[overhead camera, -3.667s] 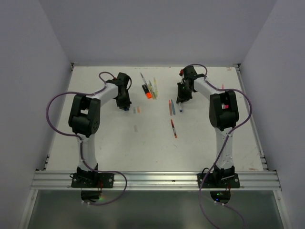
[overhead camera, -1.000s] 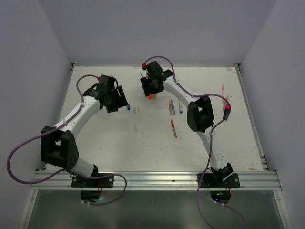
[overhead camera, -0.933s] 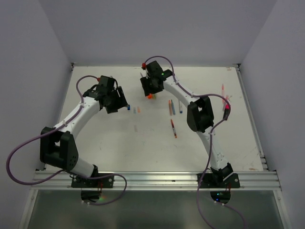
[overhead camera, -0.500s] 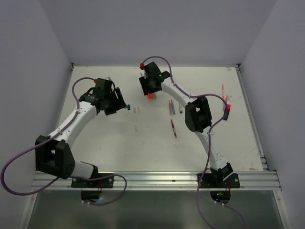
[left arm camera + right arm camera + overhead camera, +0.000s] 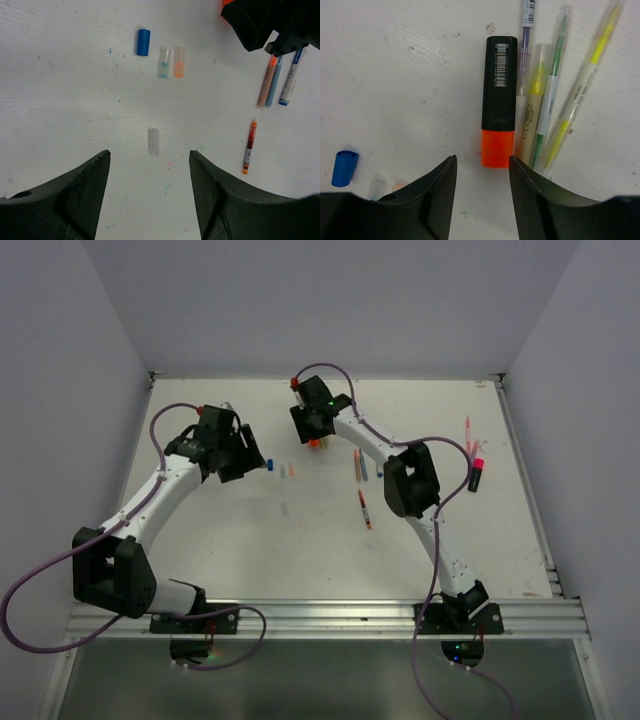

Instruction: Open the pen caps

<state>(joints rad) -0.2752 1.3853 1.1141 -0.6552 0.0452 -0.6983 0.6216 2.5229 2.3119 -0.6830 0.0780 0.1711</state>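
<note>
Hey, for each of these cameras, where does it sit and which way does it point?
Top external: fixed above and behind the arms, facing down over the table; both arms show.
Left wrist: on the left arm, facing down at loose caps; left gripper fingers show.
Right wrist: facing down at the black highlighter; right gripper fingers show.
Both wrist views share the blue cap.

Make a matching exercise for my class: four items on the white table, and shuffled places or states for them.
Things:
1. short blue plastic cap
2. stubby black plastic highlighter
3. slim red pen
4. clear colourless plastic cap

Places or states:
A. wears an orange cap
B. alone, nearer the arm bases than the cap row
C. left end of the cap row
D. nearer the bases than the orange and blue pens

Pairs: 1-C; 2-A; 3-D; 4-B
</note>
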